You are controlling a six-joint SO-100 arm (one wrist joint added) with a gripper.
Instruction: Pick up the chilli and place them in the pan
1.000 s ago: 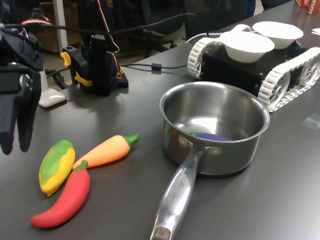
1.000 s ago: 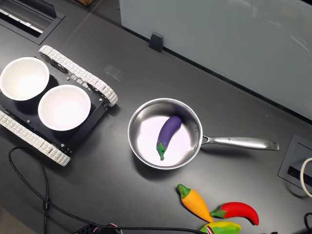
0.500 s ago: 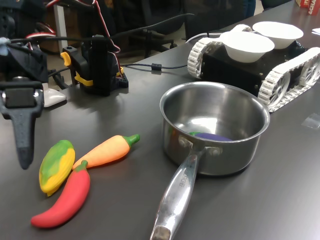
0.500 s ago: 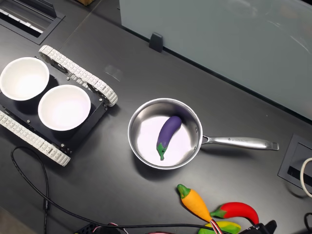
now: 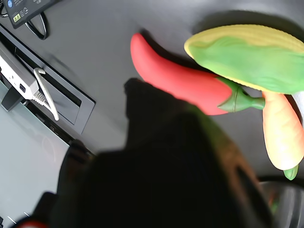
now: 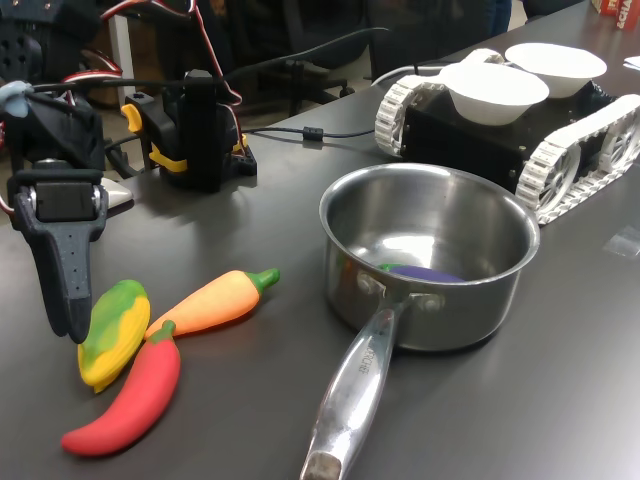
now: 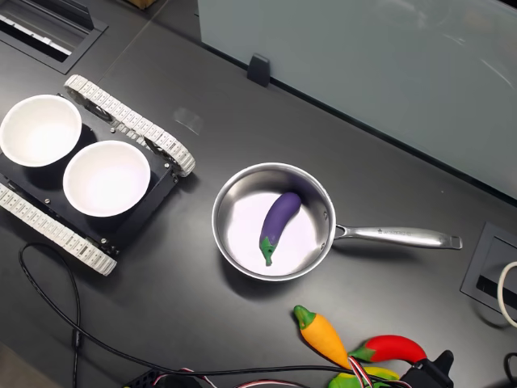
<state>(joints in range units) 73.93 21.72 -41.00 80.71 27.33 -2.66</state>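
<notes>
1. The chilli [image 6: 128,400] is lying flat on the dark worktop [image 6: 230,420], near the first exterior view's lower left corner, well apart from the pan [image 6: 430,262].
2. A yellow-green corn cob [image 6: 112,332] is touching the chilli near its green stem end, and an orange carrot [image 6: 215,300] is lying just beside that same end, between the chilli and the pan.
3. The gripper [image 6: 68,290] is hanging over the corn cob in the first exterior view, its dark tips pointing down and overlapping the cob's edge; the jaws are partly open, though they are seen edge-on there and blurred in the wrist view.
4. In the wrist view the chilli [image 5: 180,80] is showing beyond the dark blurred gripper body, with nothing gripped.
5. In the second exterior view a purple eggplant [image 7: 279,222] is lying inside the pan [image 7: 234,194], whose long handle is pointing toward the second exterior view's right.
6. A black tracked vehicle [image 7: 121,121] is carrying two white bowls [image 7: 105,178] well apart from the vegetables, at the second exterior view's left.
7. Black cables [image 6: 300,132] are trailing across the worktop behind the pan in the first exterior view.
</notes>
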